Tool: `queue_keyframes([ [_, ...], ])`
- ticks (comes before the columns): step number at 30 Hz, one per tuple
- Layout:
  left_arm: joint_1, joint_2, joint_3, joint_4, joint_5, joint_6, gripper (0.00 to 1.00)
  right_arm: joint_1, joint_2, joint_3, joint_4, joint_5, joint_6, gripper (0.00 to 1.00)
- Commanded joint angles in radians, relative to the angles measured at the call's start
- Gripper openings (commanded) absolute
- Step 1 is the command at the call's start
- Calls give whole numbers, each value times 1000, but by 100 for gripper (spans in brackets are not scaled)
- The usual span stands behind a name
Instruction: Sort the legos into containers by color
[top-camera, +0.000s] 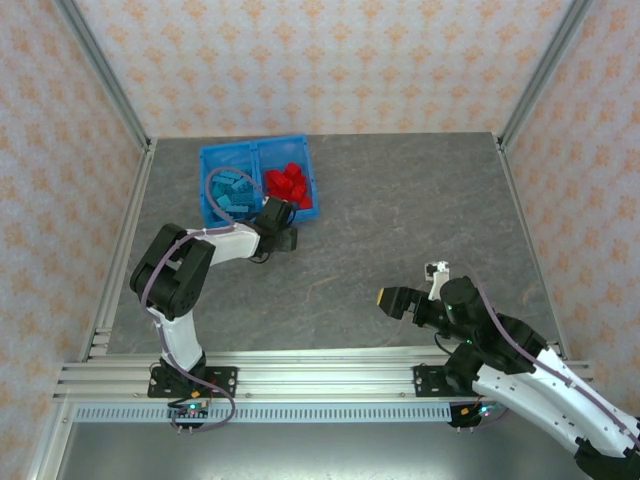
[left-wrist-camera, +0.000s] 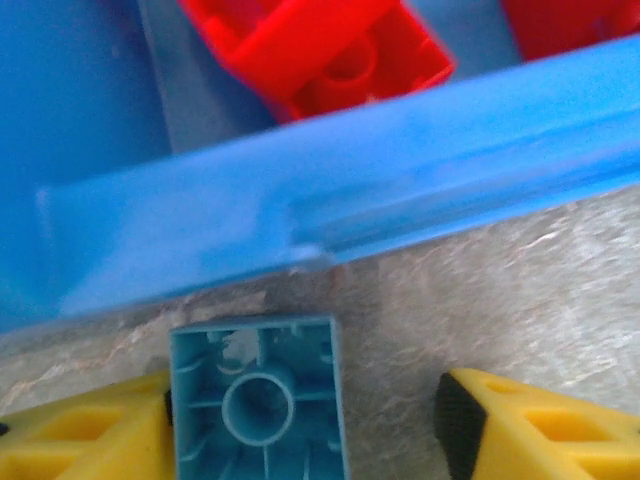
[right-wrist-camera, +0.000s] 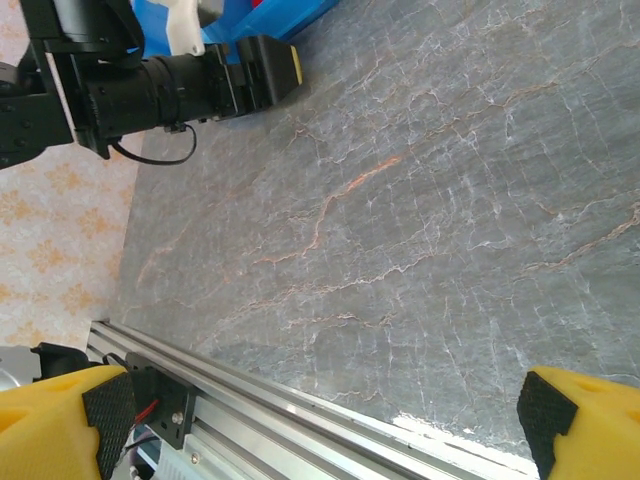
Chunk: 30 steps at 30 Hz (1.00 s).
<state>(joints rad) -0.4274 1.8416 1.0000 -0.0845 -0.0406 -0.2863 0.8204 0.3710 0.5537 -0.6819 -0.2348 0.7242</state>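
Viewing top: left gripper (top-camera: 275, 212) at bin (top-camera: 204, 190) near wall; right gripper (top-camera: 415, 285) spread, empty.
Left wrist: teal brick (left-wrist-camera: 258, 400) upturned on table (left-wrist-camera: 500, 290), outside bin, between unclamped fingers (left-wrist-camera: 520, 430). Advise centring before squeeze.
Right wrist: jaws wide over table.

A light blue lego (left-wrist-camera: 258, 400) sits between yellow fingers (left-wrist-camera: 80, 440) with black pads (left-wrist-camera: 455, 420). Past the fingers: blue bin (left-wrist-camera: 400, 170), red legos (left-wrist-camera: 330, 50). Grey bench (left-wrist-camera: 540, 300), pale lines.

right gripper (right-wrist-camera: 325, 415) jaws spread wide above grey table (right-wrist-camera: 430, 220). aluminium rail (right-wrist-camera: 250, 400) just beside one finger; left arm (right-wrist-camera: 150, 85) and blue bin (right-wrist-camera: 300, 15) corner well beyond the rail.
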Motion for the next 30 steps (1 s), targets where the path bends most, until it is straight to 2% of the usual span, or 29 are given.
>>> queue_keyframes([
  [1, 5, 12, 1, 31, -20, -9, 61, 8, -5, 18, -3, 23, 14, 99],
  [9, 4, -70, -33, 27, -2, 2, 40, 8, -5, 8, 8, 18, 32, 99],
  [14, -17, -224, -104, 46, 55, -16, 38, 8, -5, 14, 27, -5, 39, 99],
  [20, -40, -510, -144, -97, -54, -45, 37, 10, -6, 23, 45, -49, 40, 99],
  [25, 59, -590, -49, -247, -162, -28, 34, 11, -5, 16, 57, -46, 42, 99],
  [30, 206, -490, 68, -249, -104, -40, 34, 11, -5, 2, 73, -41, 48, 99],
])
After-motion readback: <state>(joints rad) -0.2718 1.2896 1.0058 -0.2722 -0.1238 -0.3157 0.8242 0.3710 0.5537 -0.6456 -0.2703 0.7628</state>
